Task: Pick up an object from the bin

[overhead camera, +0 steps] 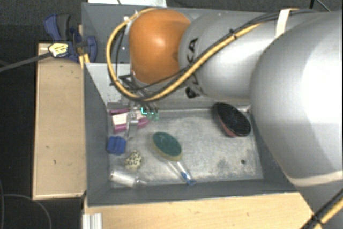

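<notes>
Along the near wall of the grey metal bin (177,193), left corner: one clear plastic piece (123,179), lying flat.

Just behind it: one small speckled lump (134,159), cream with dark flecks, apart from its neighbours.

Right of the lump: one green oval brush (166,146), face up. Its pale handle with a blue tip runs toward the near wall.

Left side, mid-floor: one small blue block (115,145), close to the left wall.

Behind the block, left rear of the floor: one magenta-and-white item (120,118), lying on its side just beside the left wall. This is the thing nearest the gripper.

Over that item's right end: gripper (131,122), low in the bin, with a small teal light just above and to its right. How far it is open cannot be told, nor whether it has hold of anything; whether it touches the item cannot be told either.

Rear right of the floor, well apart from the rest: one black round disc (231,119) with a reddish edge, tilted.

Above the gripper: orange cover (155,43) on the wrist, with a yellow-and-black cable (111,56) looped round it and the silver arm (278,67) running off to the right.
</notes>
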You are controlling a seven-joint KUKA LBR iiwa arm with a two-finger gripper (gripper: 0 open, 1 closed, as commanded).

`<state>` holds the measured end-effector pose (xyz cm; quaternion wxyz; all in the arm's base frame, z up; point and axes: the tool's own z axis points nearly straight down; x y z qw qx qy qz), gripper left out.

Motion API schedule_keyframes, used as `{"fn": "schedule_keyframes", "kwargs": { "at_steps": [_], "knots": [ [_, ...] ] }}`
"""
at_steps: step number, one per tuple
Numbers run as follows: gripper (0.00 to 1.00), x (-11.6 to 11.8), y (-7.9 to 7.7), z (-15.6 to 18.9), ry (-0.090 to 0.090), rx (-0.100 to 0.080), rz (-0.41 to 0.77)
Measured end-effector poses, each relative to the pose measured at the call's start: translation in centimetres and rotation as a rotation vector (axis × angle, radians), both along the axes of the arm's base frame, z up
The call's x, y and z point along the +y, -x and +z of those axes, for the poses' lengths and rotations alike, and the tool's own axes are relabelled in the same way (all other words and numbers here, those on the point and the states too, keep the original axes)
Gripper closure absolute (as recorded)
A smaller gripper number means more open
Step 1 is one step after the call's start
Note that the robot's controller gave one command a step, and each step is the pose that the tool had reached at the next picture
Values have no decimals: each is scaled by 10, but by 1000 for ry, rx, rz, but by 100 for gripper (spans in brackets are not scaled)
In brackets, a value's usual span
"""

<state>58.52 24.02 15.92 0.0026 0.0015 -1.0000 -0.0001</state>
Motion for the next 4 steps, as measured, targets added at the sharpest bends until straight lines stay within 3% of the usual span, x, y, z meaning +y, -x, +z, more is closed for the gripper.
{"fn": "schedule_keyframes", "kwargs": {
  "at_steps": [1,2,3,4],
  "knots": [
    [0,11,61,-90,0,-5,-79],
    [100,11,56,-85,-5,-17,-86],
    [100,-35,55,-67,0,-6,300],
    [100,-32,76,45,-3,-15,268]
  ]
}}
